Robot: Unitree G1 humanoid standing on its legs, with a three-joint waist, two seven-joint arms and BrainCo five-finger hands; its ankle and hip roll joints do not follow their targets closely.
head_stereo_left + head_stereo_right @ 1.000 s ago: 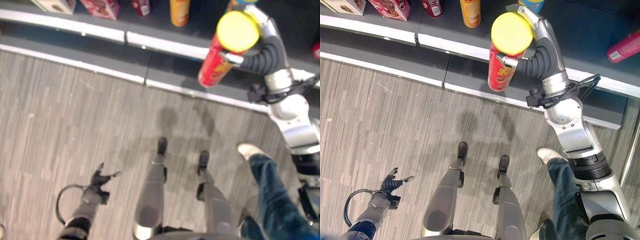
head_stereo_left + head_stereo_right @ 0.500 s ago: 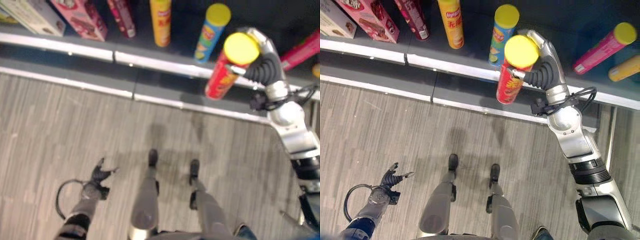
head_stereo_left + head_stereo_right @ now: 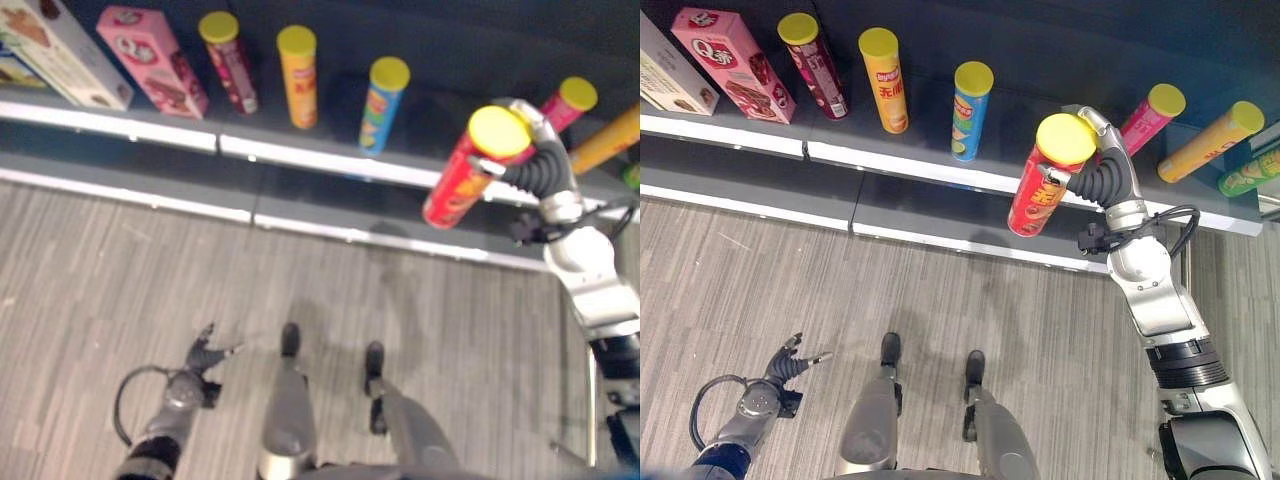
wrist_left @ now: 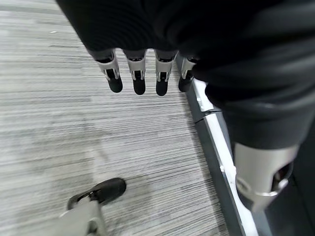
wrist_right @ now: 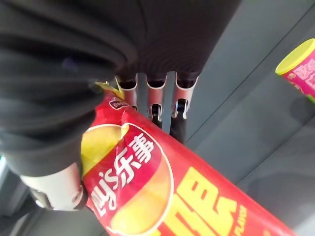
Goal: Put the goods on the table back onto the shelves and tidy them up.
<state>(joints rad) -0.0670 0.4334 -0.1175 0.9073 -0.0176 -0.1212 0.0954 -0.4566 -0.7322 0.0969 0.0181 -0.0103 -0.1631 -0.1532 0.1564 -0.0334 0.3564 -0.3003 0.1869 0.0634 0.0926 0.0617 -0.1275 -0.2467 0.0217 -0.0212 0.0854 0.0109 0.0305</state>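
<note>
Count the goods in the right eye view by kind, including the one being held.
Tall cylindrical snack cans: 7 (maroon can, orange can, blue can, pink can, yellow can, green can cut off at the edge, red can in the right robot hand)
Rectangular cardboard boxes: 2 (pink box, cream box)
Total: 9

Open shelf gap point(image 3: 1055, 95) between blue can point(image 3: 970, 110) and pink can point(image 3: 1148, 118)

Red can point(image 5: 162, 196): white Chinese characters on a round red-and-yellow emblem, with large yellow characters and small Latin lettering beside it. Yellow can point(image 3: 883, 78): red Chinese characters down its side. Pink box point(image 3: 730, 65): white lettering, too small to read.
</note>
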